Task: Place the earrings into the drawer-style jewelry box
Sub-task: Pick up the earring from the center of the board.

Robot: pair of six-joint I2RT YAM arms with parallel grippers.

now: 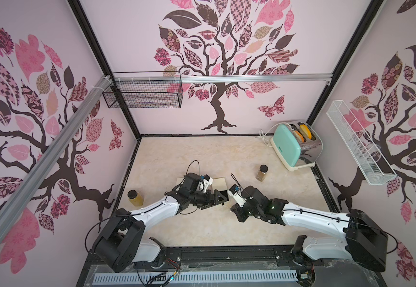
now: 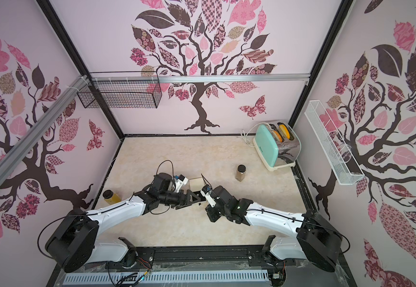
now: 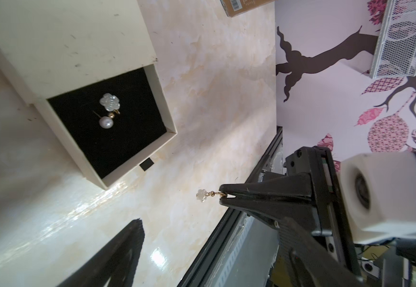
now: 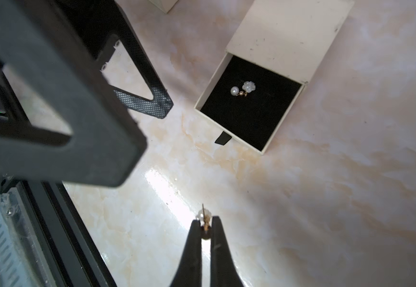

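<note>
Both top views: holding left gripper (image 1: 220,198) at the pulled-out drawer (image 1: 224,192) of the jewelry box (image 1: 220,183); contents apparently too small to resolve here.

Left wrist view: spreading left gripper fingers (image 3: 127,246) wide apart; clamping right gripper (image 3: 223,195) tips on a flower earring (image 3: 202,195), outside the drawer, over the table (image 3: 214,99).

Right wrist view: showing a second earring, with a flower and a pearl, lying on the drawer's black lining.

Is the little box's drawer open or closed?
Open. The drawer sticks out of its cream sleeve, showing one flower-and-pearl earring inside.
</note>
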